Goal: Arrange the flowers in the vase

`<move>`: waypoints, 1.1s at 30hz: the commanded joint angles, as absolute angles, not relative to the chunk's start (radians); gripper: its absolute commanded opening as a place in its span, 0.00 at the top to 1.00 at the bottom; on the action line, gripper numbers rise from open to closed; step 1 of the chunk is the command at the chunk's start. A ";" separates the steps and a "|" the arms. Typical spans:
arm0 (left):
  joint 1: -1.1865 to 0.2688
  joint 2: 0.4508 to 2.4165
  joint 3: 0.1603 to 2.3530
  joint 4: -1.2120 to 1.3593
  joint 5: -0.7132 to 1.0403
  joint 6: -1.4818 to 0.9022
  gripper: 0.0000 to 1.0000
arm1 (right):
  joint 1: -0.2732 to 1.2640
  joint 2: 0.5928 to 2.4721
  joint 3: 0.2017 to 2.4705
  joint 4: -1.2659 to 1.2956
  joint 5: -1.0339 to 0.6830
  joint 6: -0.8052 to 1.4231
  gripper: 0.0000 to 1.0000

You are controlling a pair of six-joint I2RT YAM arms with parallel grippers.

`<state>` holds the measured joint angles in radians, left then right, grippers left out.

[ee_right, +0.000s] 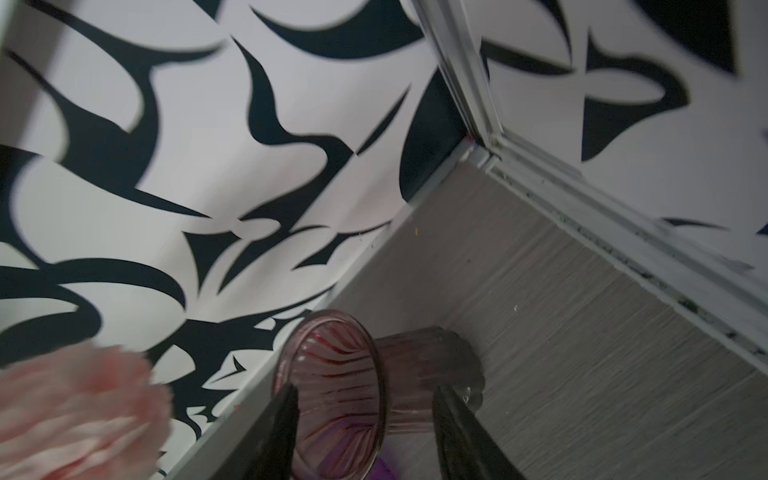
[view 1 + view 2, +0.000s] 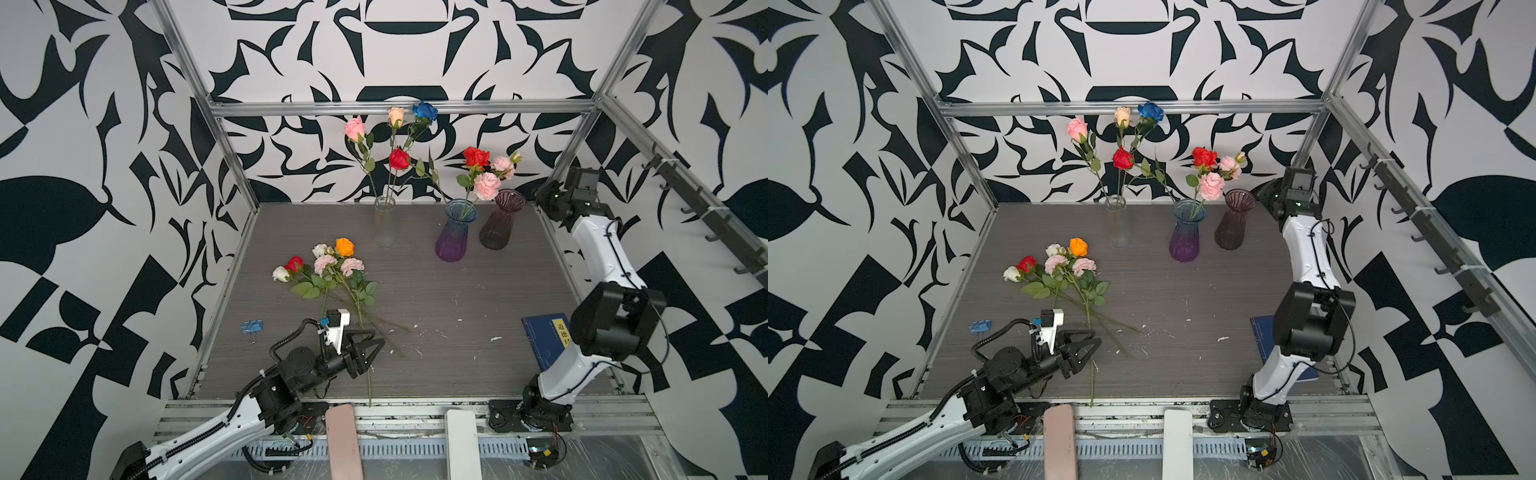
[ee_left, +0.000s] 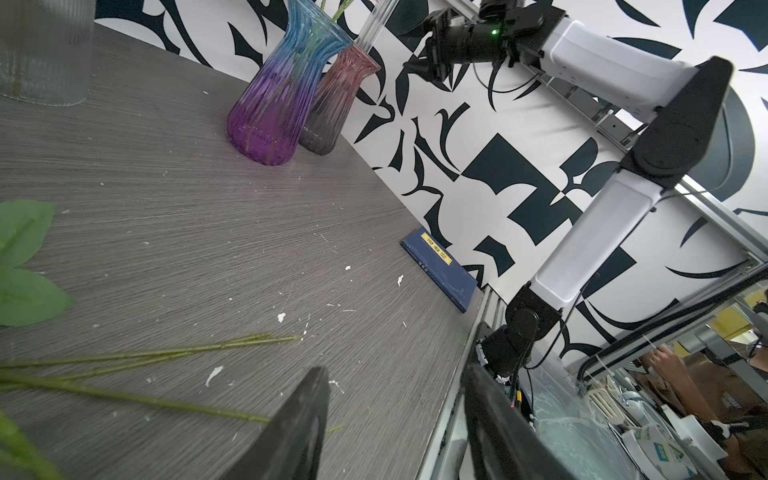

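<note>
Loose flowers (image 2: 332,266) (image 2: 1065,266) lie in a bunch on the table's left side, with orange, red, white and pink heads and their stems (image 3: 137,356) running toward the front. My left gripper (image 2: 376,337) (image 2: 1096,337) (image 3: 395,370) hovers open over the stem ends; one stem tip pokes past a finger. At the back, a clear vase (image 2: 384,226) holds pink, cream, blue and red roses. A blue-purple vase (image 2: 455,239) (image 3: 270,108) holds red and pink blooms. My right gripper (image 2: 1262,192) (image 1: 365,401) stands open just above the empty maroon vase (image 2: 500,226) (image 1: 332,374).
A blue book (image 2: 544,340) (image 3: 440,268) lies by the right arm's base. A blue binder clip (image 2: 252,326) sits near the left edge. A pink slab (image 2: 343,440) and a white one (image 2: 462,440) rest on the front rail. White flecks dot the table.
</note>
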<state>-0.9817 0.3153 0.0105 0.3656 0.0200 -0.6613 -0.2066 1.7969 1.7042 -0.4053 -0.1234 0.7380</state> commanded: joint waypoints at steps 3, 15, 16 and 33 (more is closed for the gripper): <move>-0.979 0.319 0.009 0.422 -0.003 -0.654 0.44 | -0.198 1.911 1.926 -0.591 -0.244 0.791 0.44; -0.977 0.293 0.012 0.400 -0.005 -0.644 0.44 | -0.200 1.938 1.880 -0.650 -0.223 0.847 0.93; -0.977 0.289 0.012 0.398 -0.003 -0.644 0.44 | -0.199 1.904 1.856 -0.649 -0.196 0.840 0.94; -0.976 0.213 -0.005 0.341 -0.005 -0.690 0.44 | 0.006 0.973 1.242 -0.833 -0.140 0.749 1.00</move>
<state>-0.9806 0.2401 0.0105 0.3595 0.0029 -0.6662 -0.0418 1.0183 1.2984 -0.8906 -0.0185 0.7864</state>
